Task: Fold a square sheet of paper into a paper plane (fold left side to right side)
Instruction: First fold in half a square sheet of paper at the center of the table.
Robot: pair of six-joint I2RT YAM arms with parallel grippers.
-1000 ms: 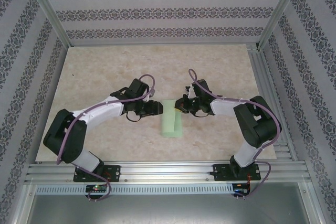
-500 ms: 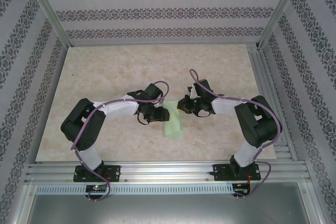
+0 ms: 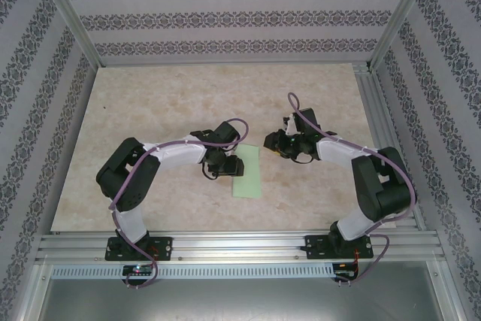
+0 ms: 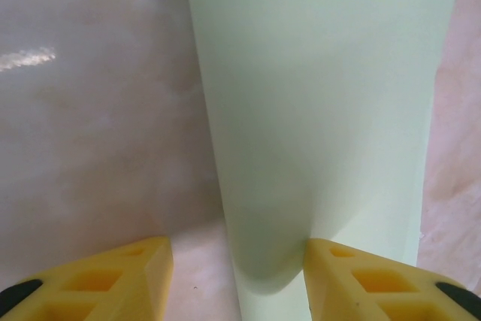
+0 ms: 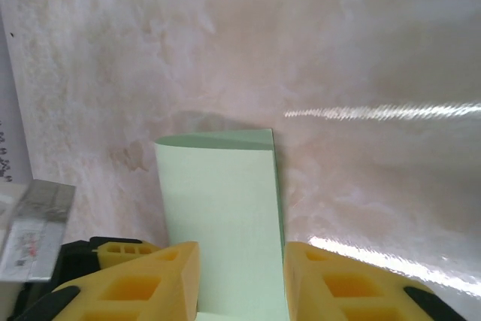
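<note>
**Two Black-and-White Arms with Yellow Fingers**

The left arm (image 3: 176,154) and right arm (image 3: 340,152) match: smooth white shells between bulky black joint housings. A purple cable (image 3: 176,143) runs along each arm from its black base (image 3: 134,247), looping free at the end farthest from the base. There the fingers (image 4: 113,283) are yellow blocks with hollow cells and black trim.
</note>
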